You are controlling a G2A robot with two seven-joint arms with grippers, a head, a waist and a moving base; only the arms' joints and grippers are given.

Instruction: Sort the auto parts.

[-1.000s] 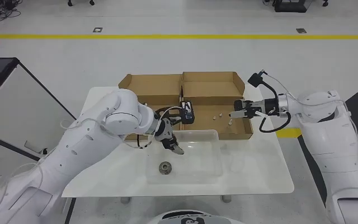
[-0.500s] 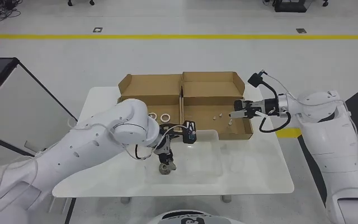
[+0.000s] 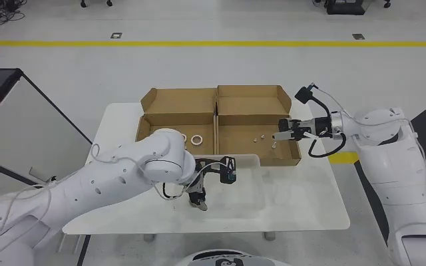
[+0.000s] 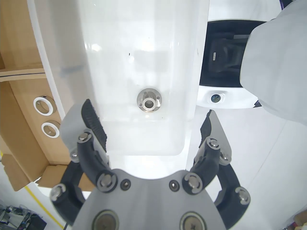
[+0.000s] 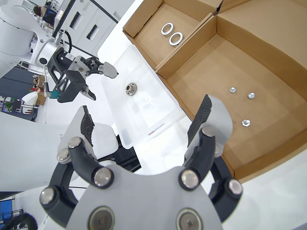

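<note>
Flange (image 4: 149,101): one, in clear tray (image 4: 144,37), near an end wall, free floor all round.
Left gripper (image 4: 147,113): spread wide, empty, above flange.
Rings (image 5: 167,28): two, left box (image 5: 148,37) behind tray.
Bolts (image 5: 250,95): three, right box (image 5: 263,60).
Right gripper (image 5: 145,103): wide, empty, over right box.

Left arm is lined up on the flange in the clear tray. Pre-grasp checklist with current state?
1. The left hand open and empty: ok, jaws spread wide.
2. The flange centred ahead of the finger gap: ok in the left wrist view.
3. Room around it in the tray: ok, it lies alone, apart from the walls.
4. That hand low enough to close: not yet, still well above the flange.
5. The right hand out of the way: ok, open, empty, over the right box.
6. Drop box: cannot tell; the left box holds two white rings, the right box three small fasteners.
</note>
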